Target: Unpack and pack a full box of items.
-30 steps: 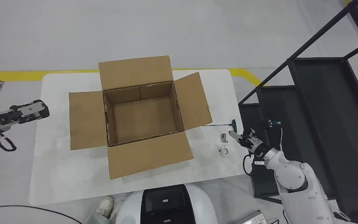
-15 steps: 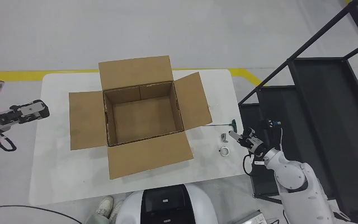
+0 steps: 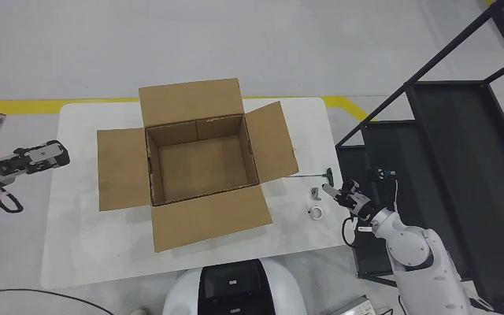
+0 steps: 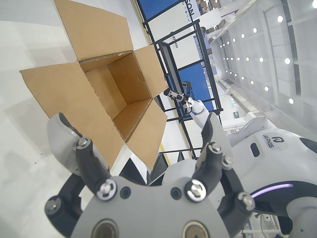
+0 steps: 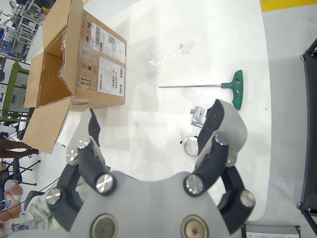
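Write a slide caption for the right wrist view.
Right gripper, jaws open, beside a metal ring and green-handled key near the open box.

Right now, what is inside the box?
Nothing. From the top view the box shows only its bare cardboard floor and four inner walls, and no item lies on them. The part of the table under the box and its spread flaps is covered.

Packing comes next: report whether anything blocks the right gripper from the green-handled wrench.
Nothing visible does. Bare table separates the open right gripper from the wrench; a metal block and ring lie beside one finger.
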Available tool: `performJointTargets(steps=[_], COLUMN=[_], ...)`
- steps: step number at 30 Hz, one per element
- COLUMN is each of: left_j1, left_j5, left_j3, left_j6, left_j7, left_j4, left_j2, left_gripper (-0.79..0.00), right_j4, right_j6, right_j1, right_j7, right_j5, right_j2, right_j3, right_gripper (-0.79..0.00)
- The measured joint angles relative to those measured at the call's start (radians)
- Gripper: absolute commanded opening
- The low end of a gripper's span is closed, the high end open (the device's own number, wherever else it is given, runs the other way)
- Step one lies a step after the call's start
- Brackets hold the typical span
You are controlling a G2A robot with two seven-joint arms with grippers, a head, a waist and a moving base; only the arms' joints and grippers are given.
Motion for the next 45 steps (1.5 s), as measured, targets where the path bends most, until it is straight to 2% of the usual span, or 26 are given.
performJointTargets(steps=[25,32,34,36,37,39,41,42,45], left_j1=[0.000,0.000,0.000,0.000,0.000,0.000,0.000,0.000,0.000], left_j5=[0.000,0.000,0.000,0.000,0.000,0.000,0.000,0.000,0.000], left_j3=[0.000,0.000,0.000,0.000,0.000,0.000,0.000,0.000,0.000], left_j6=[0.000,0.000,0.000,0.000,0.000,0.000,0.000,0.000,0.000], left_j7=[0.000,0.000,0.000,0.000,0.000,0.000,0.000,0.000,0.000], left_j4=[0.000,0.000,0.000,0.000,0.000,0.000,0.000,0.000,0.000], left_j2=[0.000,0.000,0.000,0.000,0.000,0.000,0.000,0.000,0.000], left_gripper=[0.000,0.000,0.000,0.000,0.000,0.000,0.000,0.000,0.000], right_j4=[0.009,0.082,0.086,0.089,0.089,0.087,0.086,0.086,0.097], right_j6=[0.009,0.076,0.085,0.089,0.088,0.087,0.085,0.083,0.085], right_j1=[0.002,0.034,0.028,0.020,0.016,0.004,-0.007,-0.011,-0.011], right_j7=[0.006,0.054,0.047,0.043,0.043,0.044,0.046,0.050,0.055], right_j5=[0.000,-0.175,-0.244,-0.295,-0.316,-0.355,-0.370,-0.376,-0.398], right_j2=[0.000,0.007,0.008,0.009,0.010,0.013,0.014,0.015,0.016], right_j3=[-0.004,-0.067,-0.091,-0.107,-0.112,-0.117,-0.119,-0.121,-0.135], right_gripper=[0.000,0.000,-0.151,-0.363,-0.400,-0.419,-0.403,-0.342,-0.277])
